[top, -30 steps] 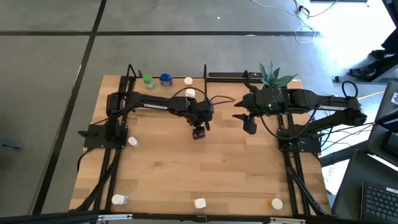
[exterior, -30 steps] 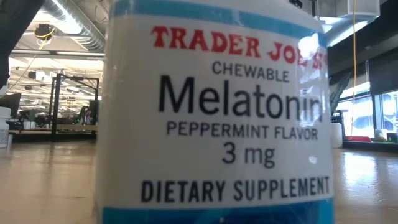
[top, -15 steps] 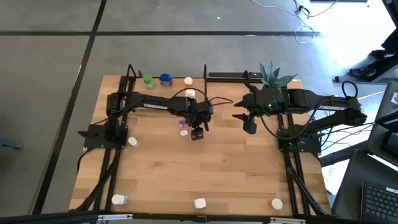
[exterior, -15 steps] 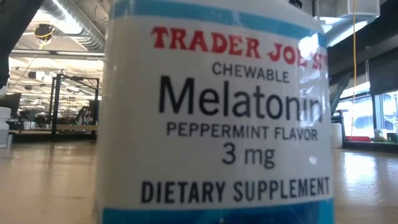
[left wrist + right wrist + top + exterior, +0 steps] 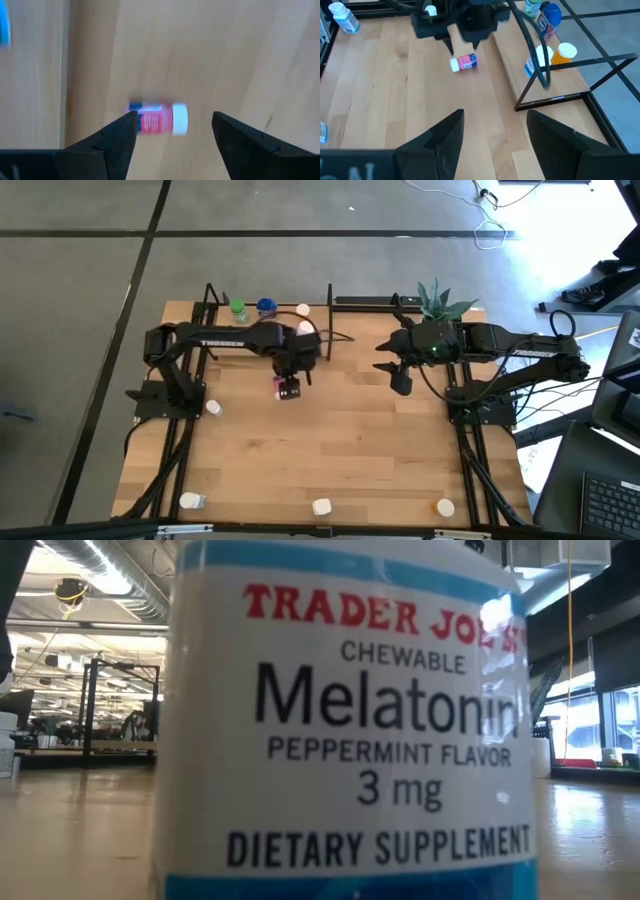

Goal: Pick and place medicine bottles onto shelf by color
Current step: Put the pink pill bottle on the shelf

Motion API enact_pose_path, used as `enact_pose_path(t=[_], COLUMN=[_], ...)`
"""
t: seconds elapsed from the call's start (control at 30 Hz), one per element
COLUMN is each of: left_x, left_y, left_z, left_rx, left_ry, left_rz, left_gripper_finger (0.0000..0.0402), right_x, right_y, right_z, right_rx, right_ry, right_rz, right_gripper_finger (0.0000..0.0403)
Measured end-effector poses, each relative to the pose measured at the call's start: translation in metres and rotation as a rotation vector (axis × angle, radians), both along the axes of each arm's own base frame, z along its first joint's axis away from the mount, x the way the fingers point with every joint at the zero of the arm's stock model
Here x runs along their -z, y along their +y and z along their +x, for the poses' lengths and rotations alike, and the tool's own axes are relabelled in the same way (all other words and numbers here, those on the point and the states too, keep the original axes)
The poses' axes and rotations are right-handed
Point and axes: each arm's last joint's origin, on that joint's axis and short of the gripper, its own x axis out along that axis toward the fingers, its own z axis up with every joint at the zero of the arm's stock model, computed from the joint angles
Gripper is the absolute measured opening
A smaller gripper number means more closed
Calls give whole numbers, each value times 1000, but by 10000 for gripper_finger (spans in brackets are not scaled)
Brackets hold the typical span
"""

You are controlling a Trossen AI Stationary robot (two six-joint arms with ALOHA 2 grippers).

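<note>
The left gripper hangs with its jaws spread wide and empty over a pink bottle that lies on its side on the bare table, white cap pointing away from the shelf; in the left wrist view the bottle sits between the two fingers but nearer one than the other. To take it cleanly, my judgement is that the gripper should first shift so the bottle lies midway between the jaws, then drop straight down and close across the round body rather than along it, since a lying bottle is likely to roll away if one finger touches first. The shelf stands just beyond on the far left of the table, already carrying a green bottle, a blue bottle and white ones. The right gripper waits with parted, empty jaws over the table's right side, by the plant.
</note>
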Motion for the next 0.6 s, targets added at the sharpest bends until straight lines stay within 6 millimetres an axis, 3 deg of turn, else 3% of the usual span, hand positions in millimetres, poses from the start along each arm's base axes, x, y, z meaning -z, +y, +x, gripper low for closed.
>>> enact_pose_path(t=[0.2,0.4,0.6], left_x=[1,5,23], left_y=[-2,-7,-12], left_z=[-26,-54,-66], left_rx=[-308,-789,-1144], left_ry=[-45,-130,-153], left_rz=[-30,-61,-90], left_gripper_finger=[250,250,250], right_x=[0,0,-1], right_y=[0,0,0], right_z=[0,0,1], right_rx=[1,1,0], right_ry=[-3,-6,-9], right_rz=[0,0,0], right_gripper_finger=[218,218,218])
